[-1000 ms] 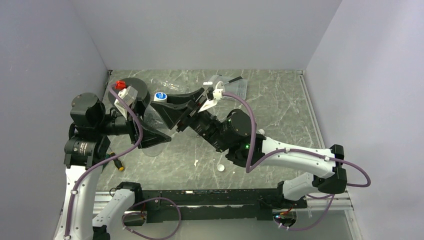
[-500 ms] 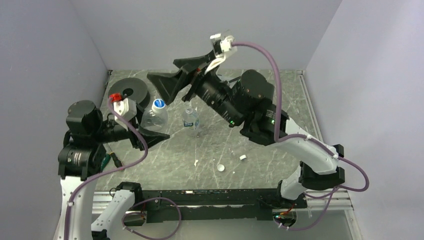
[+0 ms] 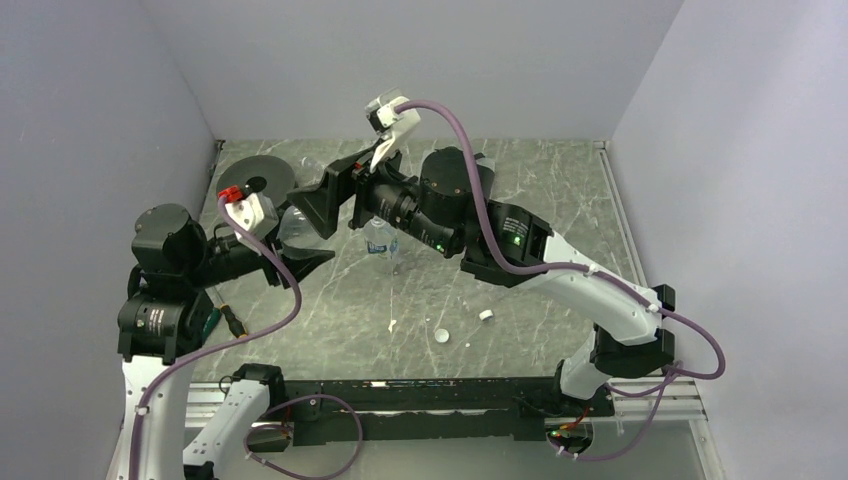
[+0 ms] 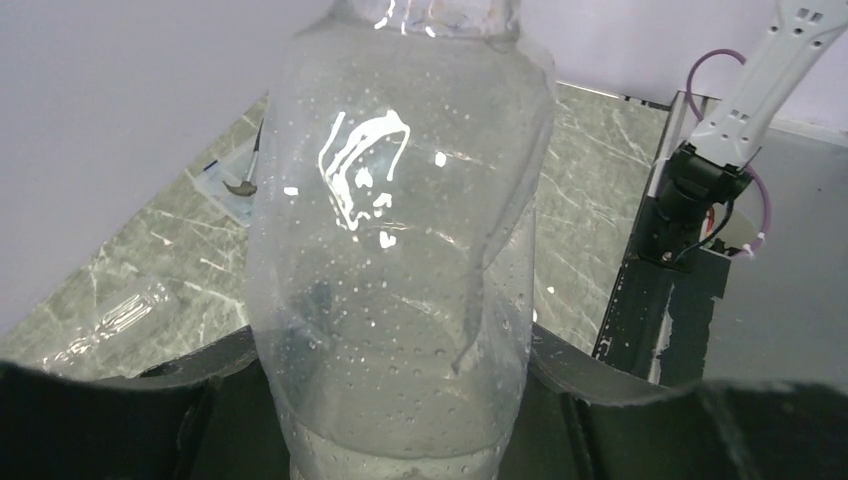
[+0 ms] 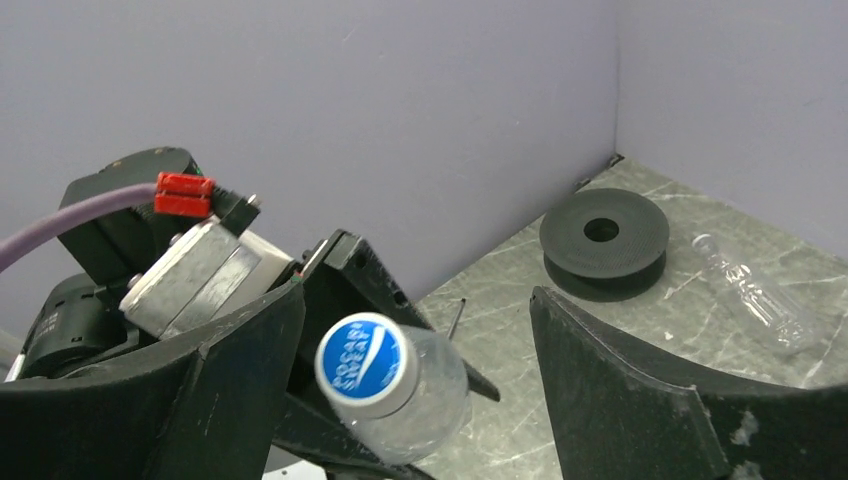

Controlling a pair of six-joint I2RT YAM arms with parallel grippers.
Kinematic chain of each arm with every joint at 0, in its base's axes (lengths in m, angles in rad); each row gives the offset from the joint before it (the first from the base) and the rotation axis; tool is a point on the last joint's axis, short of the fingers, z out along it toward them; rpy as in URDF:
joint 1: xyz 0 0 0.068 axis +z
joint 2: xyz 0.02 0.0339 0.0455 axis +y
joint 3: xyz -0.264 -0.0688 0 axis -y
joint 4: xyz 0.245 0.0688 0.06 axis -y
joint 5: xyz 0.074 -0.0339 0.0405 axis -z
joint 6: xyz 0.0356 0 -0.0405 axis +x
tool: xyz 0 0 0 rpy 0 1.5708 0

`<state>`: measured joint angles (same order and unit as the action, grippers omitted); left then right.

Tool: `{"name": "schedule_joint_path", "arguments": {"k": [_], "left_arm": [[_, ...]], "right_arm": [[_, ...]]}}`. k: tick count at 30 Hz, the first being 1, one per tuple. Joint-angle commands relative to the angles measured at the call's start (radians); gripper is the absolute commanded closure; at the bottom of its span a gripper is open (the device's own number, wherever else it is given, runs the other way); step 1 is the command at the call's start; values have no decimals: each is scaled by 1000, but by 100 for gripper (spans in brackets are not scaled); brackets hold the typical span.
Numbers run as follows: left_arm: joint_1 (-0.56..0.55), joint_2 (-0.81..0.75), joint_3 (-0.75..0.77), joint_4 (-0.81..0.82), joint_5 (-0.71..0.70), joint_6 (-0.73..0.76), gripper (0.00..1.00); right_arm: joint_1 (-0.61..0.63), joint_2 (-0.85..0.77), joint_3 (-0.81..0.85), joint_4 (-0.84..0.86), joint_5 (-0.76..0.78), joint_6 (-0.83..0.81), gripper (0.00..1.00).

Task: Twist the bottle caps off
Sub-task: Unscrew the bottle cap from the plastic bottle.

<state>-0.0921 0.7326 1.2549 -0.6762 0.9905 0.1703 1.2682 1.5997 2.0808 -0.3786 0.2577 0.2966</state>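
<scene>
a: where is the large bottle [image 4: 400, 230]?

b: the left tool [image 3: 300, 246] has it, held off the bench [image 3: 560, 250]. its two fingers are clamped on the lower body, one on each side. the bottle leans, neck pointing towards the right arm, and the inside of the clear wall is beaded with droplets.

a: is the cap [image 5: 360, 362] on?

b: yes, it sits on the neck. its top is blue with white lettering and its rim is white.

a: and the right tool [image 5: 415, 312]?

b: its fingers are spread wide apart and it grips nothing. in the right wrist view the cap sits between the two black fingers, nearer the left-hand one [image 5: 225, 395] than the other, and it touches neither.

a: what else is on the bench?

b: a short bottle [image 3: 380, 240] with a blue-and-white label stands upright near the middle, under the right arm. i can't tell whether it has a cap. another clear bottle [image 5: 755, 295] lies on its side beside a black spool [image 5: 605, 240] in the far left corner. a loose white cap [image 3: 441, 336] lies towards the near edge, with a small white bit [image 3: 485, 315] close by that is too small to make out. a screwdriver [image 3: 226, 320] with a yellow-tipped handle lies at the near left, beside the left arm.
</scene>
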Motion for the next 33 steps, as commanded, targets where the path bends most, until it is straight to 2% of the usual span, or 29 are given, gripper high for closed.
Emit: {"name": "schedule_joint_path", "arguments": {"k": [1,5,9,19,23,26,28,33], "left_arm": [[2,15,1,52,-45,-20,99],[2,20,1,69,-45,-46,100],[2,25,6,64,-39,-51,100],[2,19,-5,78,-19,-86,100],[2,22,-14,108,26,-138,100],[2,25,-16,158,109,-246,100],[2,31,-11,194,197,-312,100],[2,52,4,298,381,-490,100]], "right_arm": [[2,-13,-12,68,-39,6,17],[2,19,-7,83,-37,6,26],[3,31,-22,122,-31,6,40],[2,9,-77,213,-5,-17,97],[-4,-20,-109,259,-23,-61,100],[-32,-63,-163,325,-134,-77,100],[-62,-97,-212,371,-240,-68,100],[-170,-182,-372,593,-688,9,100]]}}
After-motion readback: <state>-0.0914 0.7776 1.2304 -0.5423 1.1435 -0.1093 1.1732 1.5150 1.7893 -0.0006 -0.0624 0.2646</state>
